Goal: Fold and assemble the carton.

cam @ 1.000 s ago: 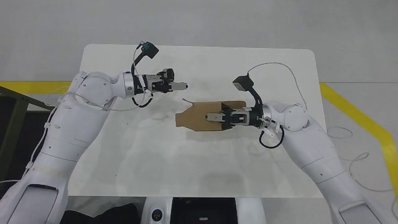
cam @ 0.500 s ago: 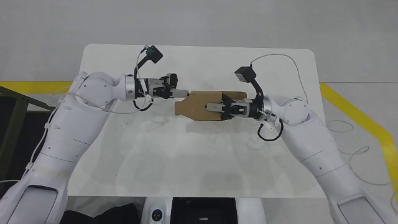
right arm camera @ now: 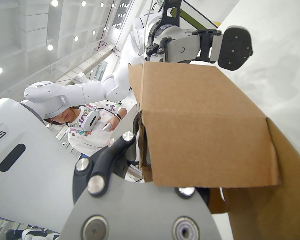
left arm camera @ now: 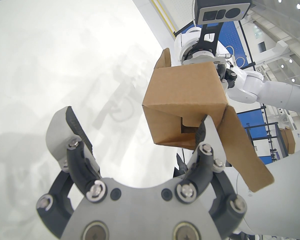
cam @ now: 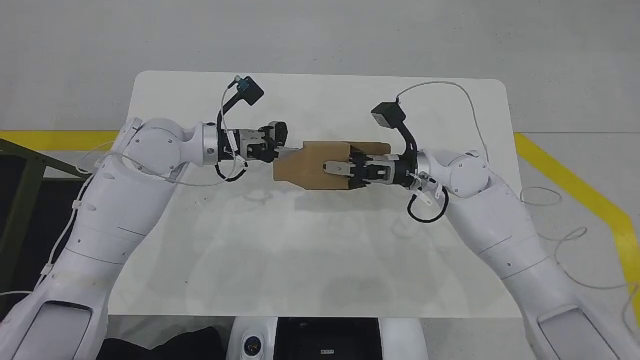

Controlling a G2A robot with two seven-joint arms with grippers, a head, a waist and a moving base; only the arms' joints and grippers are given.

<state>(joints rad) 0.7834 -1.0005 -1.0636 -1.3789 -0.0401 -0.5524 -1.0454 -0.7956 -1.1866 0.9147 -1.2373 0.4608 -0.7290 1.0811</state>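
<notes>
A brown cardboard carton (cam: 318, 164), partly set up as a tube with loose end flaps, hangs above the middle of the white table (cam: 300, 260). My right gripper (cam: 340, 169) is shut on one wall of it, one finger lying over the top panel. In the right wrist view the carton (right arm camera: 205, 131) hides part of that gripper. My left gripper (cam: 284, 150) stands open at the opposite end. In the left wrist view the carton (left arm camera: 185, 96) has its end flaps sticking out, and one fingertip (left arm camera: 207, 128) rests at that end beside a loose flap (left arm camera: 245, 151).
A thin white cable (cam: 470, 120) loops over the table's far right part. Yellow floor tape (cam: 570, 180) runs beside the table on the right. Bare tabletop lies in front of the arms.
My right arm has carried the carton up and to the left. My left gripper has come in to meet the carton's near end, staying open.
</notes>
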